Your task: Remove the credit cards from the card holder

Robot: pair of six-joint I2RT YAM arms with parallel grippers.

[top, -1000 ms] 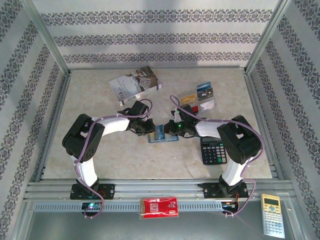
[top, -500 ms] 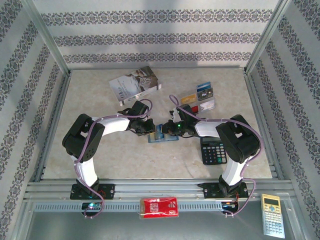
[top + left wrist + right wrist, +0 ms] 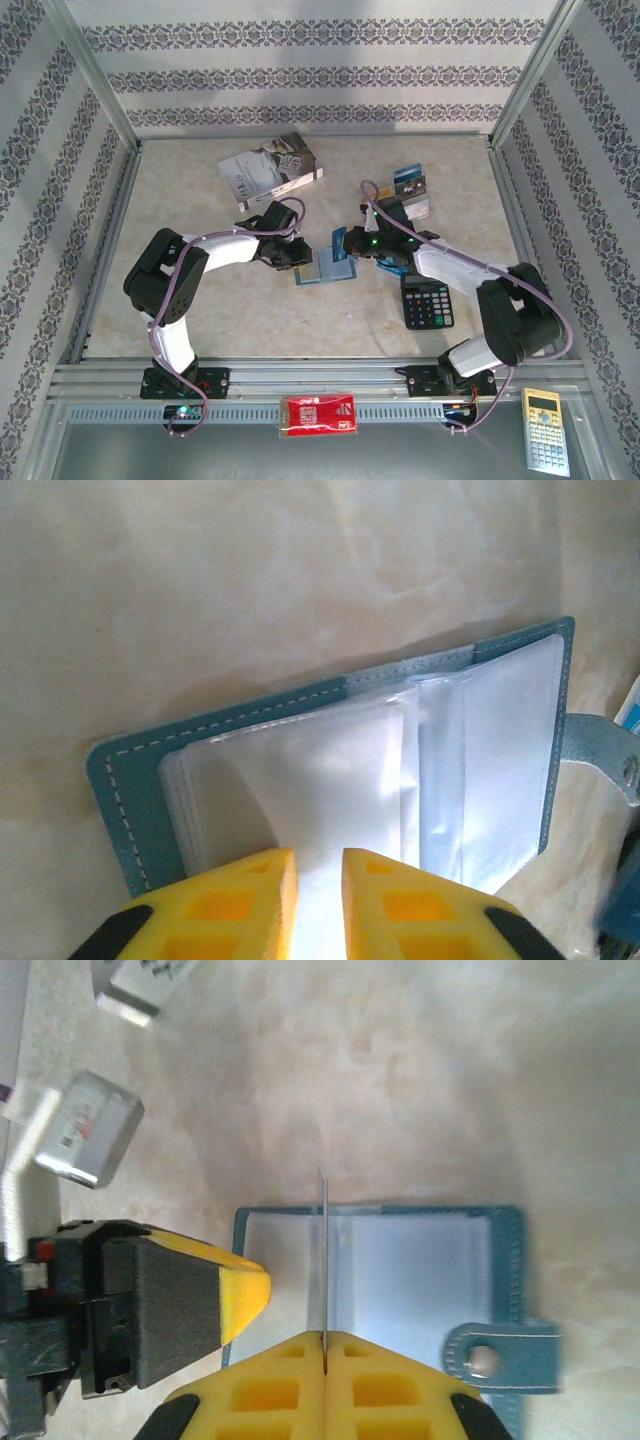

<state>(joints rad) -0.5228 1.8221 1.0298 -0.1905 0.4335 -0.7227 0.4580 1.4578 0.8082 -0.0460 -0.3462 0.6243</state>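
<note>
our right gripper is pressed together on a thin card, seen edge-on. it has just lifted the card out of the card holder and swung back toward the loose cards. our left gripper is slightly open over the clear sleeves. the card holder lies open mid-table between both grippers. we judge one more card is freed.

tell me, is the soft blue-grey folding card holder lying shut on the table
No, the soft blue-grey folding card holder lies open, its clear plastic sleeves showing.
</note>
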